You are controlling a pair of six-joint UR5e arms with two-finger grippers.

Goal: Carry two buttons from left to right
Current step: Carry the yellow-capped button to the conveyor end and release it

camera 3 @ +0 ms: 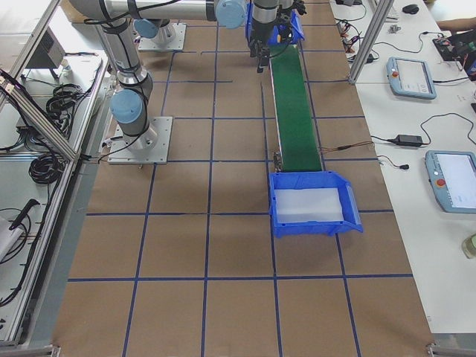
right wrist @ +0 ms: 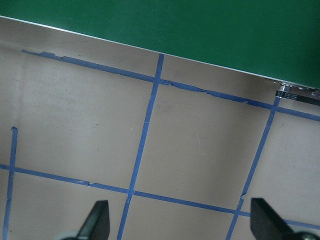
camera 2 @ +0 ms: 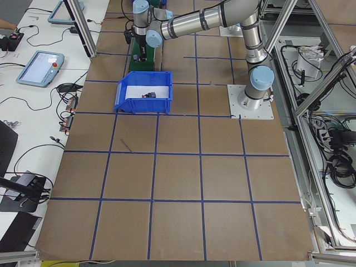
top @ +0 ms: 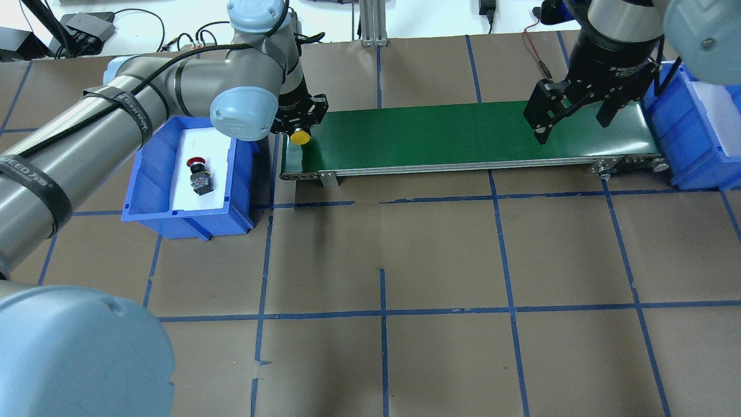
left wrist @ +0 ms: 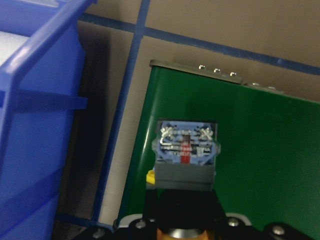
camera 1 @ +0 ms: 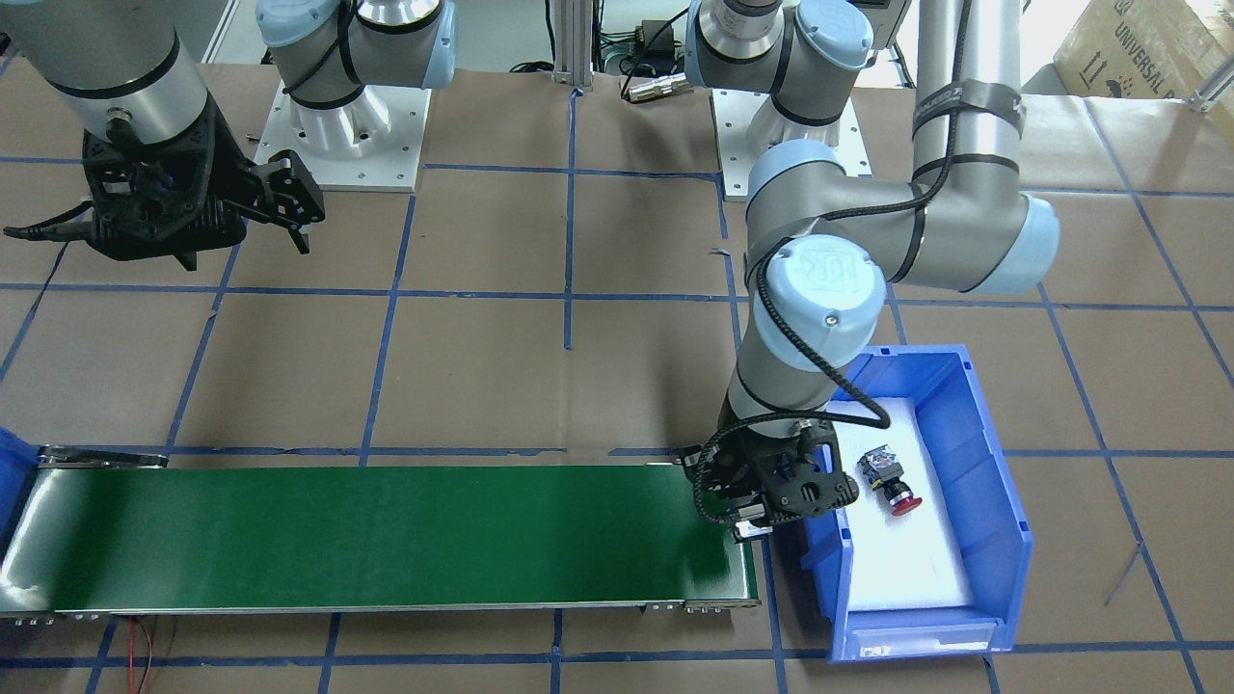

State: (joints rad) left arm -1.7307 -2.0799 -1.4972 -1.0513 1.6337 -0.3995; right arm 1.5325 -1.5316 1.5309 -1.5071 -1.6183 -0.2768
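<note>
The yellow button (top: 300, 138) hangs over the left end of the green conveyor belt (top: 463, 136), with my left gripper (top: 299, 130) shut on it. In the left wrist view its grey-blue contact block (left wrist: 186, 145) points toward the camera, just above the belt (left wrist: 260, 150). The red button (top: 198, 174) lies on its side on the white liner of the left blue bin (top: 173, 223), also visible as the red button (camera 1: 892, 482) in the front view. My right gripper (top: 570, 119) hovers open over the table beside the belt's right end, its fingertips (right wrist: 100, 220) wide apart and holding nothing.
A second blue bin (top: 697, 150) with a white liner stands past the belt's right end, seen as the near blue bin (camera 3: 312, 204) in the right side view. Brown paper with blue tape lines covers the table (top: 382, 260). The arm bases (camera 1: 352, 135) stand behind.
</note>
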